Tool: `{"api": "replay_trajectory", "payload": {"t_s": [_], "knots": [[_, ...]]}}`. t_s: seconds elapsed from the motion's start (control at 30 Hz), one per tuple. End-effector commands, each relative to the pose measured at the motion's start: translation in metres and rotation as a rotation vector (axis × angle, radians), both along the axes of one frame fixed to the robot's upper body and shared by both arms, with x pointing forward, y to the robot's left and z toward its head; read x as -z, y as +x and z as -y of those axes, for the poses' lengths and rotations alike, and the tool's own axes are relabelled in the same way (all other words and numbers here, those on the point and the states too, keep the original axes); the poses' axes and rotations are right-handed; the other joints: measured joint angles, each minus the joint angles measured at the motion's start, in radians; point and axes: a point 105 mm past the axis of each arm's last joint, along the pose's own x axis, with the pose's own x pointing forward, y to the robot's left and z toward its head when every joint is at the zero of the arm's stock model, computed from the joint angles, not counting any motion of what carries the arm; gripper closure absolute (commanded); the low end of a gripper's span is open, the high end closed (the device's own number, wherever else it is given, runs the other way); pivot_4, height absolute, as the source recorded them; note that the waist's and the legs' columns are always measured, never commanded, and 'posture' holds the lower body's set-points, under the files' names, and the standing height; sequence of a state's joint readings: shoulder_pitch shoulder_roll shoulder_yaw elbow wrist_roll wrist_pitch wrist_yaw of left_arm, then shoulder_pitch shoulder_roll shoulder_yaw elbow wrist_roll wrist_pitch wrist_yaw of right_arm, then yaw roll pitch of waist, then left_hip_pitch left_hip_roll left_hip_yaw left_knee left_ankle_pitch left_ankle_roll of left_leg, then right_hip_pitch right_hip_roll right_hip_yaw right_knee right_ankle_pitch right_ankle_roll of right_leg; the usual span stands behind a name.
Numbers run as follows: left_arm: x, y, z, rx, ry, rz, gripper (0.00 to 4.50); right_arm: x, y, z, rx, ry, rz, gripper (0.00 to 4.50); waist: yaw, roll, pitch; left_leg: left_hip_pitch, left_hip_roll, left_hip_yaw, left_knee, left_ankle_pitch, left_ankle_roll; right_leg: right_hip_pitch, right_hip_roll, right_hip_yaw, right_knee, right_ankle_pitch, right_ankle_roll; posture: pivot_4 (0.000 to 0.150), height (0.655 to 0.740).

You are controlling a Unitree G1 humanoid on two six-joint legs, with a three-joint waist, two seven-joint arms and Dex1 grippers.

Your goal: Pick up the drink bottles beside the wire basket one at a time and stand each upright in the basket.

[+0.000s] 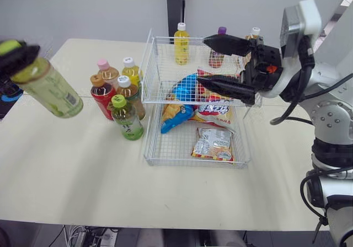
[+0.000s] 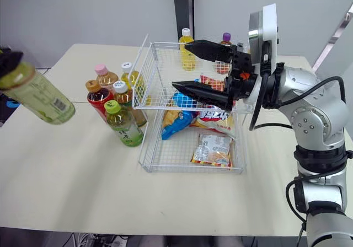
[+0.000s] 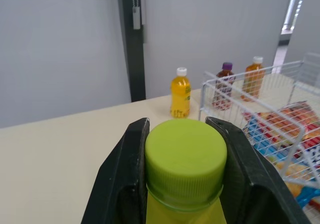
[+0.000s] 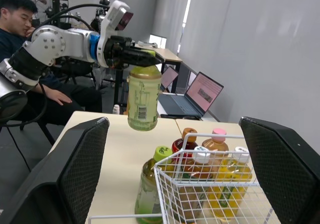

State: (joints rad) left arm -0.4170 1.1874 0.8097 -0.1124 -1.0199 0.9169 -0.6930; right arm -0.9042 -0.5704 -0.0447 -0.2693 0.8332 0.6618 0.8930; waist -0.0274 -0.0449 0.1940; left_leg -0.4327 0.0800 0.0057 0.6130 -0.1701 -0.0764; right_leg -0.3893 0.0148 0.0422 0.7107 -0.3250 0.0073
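Observation:
My left gripper [image 1: 16,51] is shut on the neck of a green-tea bottle [image 1: 48,88] with a lime cap [image 3: 185,156]. It holds the bottle tilted in the air, well above the table's left edge. Several more bottles [image 1: 118,95] stand upright in a cluster against the left side of the white wire basket [image 1: 148,127]. My right gripper [image 1: 202,59] hangs open over the far half of the basket with nothing between its fingers [image 4: 75,174]. In the right wrist view the held bottle [image 4: 143,96] hangs beyond the cluster.
Snack bags [image 1: 212,142] lie in the basket. Three small bottles [image 1: 181,43] stand behind its far wall. A person [image 4: 20,19] sits beyond the table's left end, near an open laptop [image 4: 200,94]. The near part of the table [image 1: 110,181] is bare.

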Motion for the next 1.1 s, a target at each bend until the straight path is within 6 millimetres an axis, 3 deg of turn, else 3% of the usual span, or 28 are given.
{"api": "replay_trajectory", "payload": {"t_s": [0.03, 0.23, 0.5, 0.63, 0.87, 0.97, 1.1], "knots": [[-0.044, -0.012, 0.016, 0.096, -0.001, 0.132, 3.13, -0.029, -0.005, 0.015, 0.037, 0.033, 0.090, 0.00, 0.001, 0.000, 0.002, 0.000, 0.000, 0.000, 0.000, 0.000, 0.000, 0.000, 0.000, 0.000, 0.000, 0.000, 0.000, 0.150, 0.7400], [-0.083, -0.003, 0.059, 0.309, -0.014, 0.240, 3.13, -0.048, -0.005, 0.033, 0.162, 0.057, 0.128, 0.00, 0.002, 0.000, 0.003, -0.001, 0.000, 0.000, -0.001, 0.000, 0.000, 0.000, 0.000, 0.000, -0.002, 0.001, -0.001, 0.150, 0.7400], [-0.111, 0.038, 0.121, 0.556, -0.070, 0.327, 3.13, -0.041, -0.009, 0.052, 0.331, 0.061, 0.152, 0.00, 0.002, 0.000, 0.003, -0.002, -0.001, 0.001, -0.001, 0.000, 0.000, -0.001, 0.001, 0.000, -0.001, 0.001, -0.001, 0.150, 0.7400], [-0.108, 0.071, 0.167, 0.606, -0.043, 0.346, 3.13, -0.035, -0.009, 0.063, 0.432, 0.058, 0.156, 0.00, 0.003, 0.000, 0.003, -0.002, -0.001, 0.002, 0.000, 0.000, 0.000, -0.001, 0.001, 0.001, -0.001, 0.001, -0.001, 0.150, 0.7400], [-0.086, 0.103, 0.263, 0.708, 0.076, 0.312, 3.13, -0.018, -0.005, 0.085, 0.591, 0.059, 0.127, 0.00, 0.001, 0.001, 0.004, -0.003, -0.002, 0.003, 0.000, 0.000, 0.000, -0.001, 0.001, 0.002, -0.002, 0.001, -0.001, 0.150, 0.7400], [-0.083, 0.111, 0.281, 0.713, 0.084, 0.309, 3.13, -0.013, -0.005, 0.087, 0.615, 0.062, 0.118, 0.00, -0.007, 0.003, 0.005, -0.003, -0.003, 0.003, -0.001, 0.000, 0.000, -0.001, 0.001, 0.003, -0.004, 0.001, -0.001, 0.150, 0.7400], [-0.061, 0.136, 0.304, 0.627, 0.142, 0.277, 3.13, -0.008, -0.007, 0.085, 0.618, 0.070, 0.110, 0.00, -0.013, 0.007, 0.007, -0.003, -0.003, 0.005, -0.001, 0.000, 0.000, -0.001, 0.002, 0.005, -0.004, 0.000, 0.000, 0.150, 0.7400]]}}
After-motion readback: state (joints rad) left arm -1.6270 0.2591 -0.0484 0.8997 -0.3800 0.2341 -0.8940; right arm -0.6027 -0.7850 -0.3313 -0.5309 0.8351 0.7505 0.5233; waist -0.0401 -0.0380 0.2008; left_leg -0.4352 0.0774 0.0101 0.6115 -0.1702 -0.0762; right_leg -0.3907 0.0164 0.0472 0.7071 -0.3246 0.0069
